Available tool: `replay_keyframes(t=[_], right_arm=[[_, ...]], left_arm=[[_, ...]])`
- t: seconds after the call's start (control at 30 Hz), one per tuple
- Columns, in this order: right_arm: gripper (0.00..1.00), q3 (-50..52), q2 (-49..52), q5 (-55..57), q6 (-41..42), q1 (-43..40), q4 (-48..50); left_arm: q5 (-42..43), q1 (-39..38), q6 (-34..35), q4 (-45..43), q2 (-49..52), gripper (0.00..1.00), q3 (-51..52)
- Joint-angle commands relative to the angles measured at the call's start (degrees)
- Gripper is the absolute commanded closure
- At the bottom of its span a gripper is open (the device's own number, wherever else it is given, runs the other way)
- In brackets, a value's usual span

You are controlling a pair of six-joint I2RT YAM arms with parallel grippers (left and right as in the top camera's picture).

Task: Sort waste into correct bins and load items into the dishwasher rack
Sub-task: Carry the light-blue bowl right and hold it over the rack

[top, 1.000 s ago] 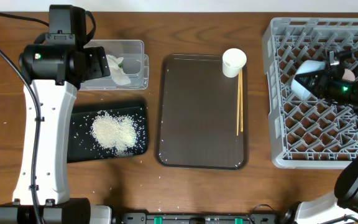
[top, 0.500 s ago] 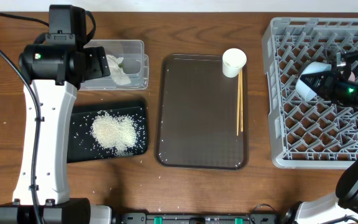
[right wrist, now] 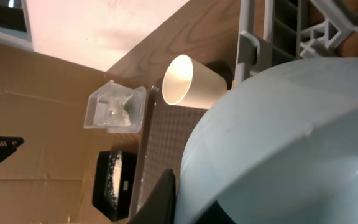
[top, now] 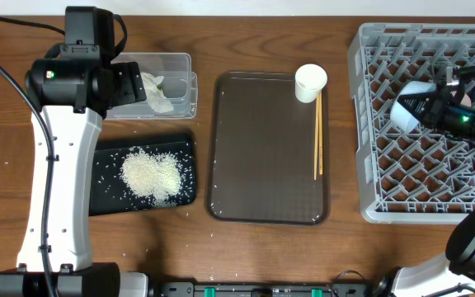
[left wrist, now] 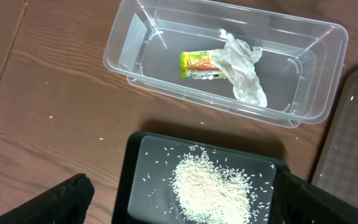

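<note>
Blue bowl (top: 408, 107) sat clamped in the right gripper's (top: 432, 110) closed jaws over the rack (top: 402, 177); left gripper (left wrist: 185, 202) hung spread wide above rice (left wrist: 210, 186) on the black tray (left wrist: 135, 180); napkin (left wrist: 244, 68) and wrapper (left wrist: 197, 64) lay in the tub (left wrist: 135, 37).

A brown serving tray (top: 262, 157), apparently textured, lies on the wooden table (top: 262, 37).

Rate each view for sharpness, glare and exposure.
Overhead: evenly lit, sharp throughout. Left wrist: sharp on the clear tub; pale sheen on the black tray; dark jaws blurred at the bottom corners. Right wrist: the light-blue bowl looms close and soft; the top left is washed out; the white cup is fairly sharp.
</note>
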State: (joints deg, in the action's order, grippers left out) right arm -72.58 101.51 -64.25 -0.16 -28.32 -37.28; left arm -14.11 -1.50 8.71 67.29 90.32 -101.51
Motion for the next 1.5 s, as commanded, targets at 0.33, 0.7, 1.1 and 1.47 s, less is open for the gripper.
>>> replay_keyframes(t=[0.33, 0.7, 1.1, 1.47], right_arm=[[0.95, 0.66, 0.83, -2.84, 1.86, 2.38, 3.28], [0.95, 0.66, 0.83, 6.95, 1.86, 2.73, -0.59], [0.95, 0.66, 0.83, 6.51, 0.07, 2.73, -2.84], [0.96, 0.66, 0.83, -1.55, 3.52, 2.64, -0.15]], left_arm=[[-0.52, 0.24, -0.55, 0.17, -0.42, 0.04, 0.04], [-0.52, 0.24, -0.55, 0.17, -0.42, 0.04, 0.04], [-0.52, 0.24, -0.55, 0.17, -0.42, 0.04, 0.04], [-0.52, 0.24, -0.55, 0.17, -0.42, 0.04, 0.04]])
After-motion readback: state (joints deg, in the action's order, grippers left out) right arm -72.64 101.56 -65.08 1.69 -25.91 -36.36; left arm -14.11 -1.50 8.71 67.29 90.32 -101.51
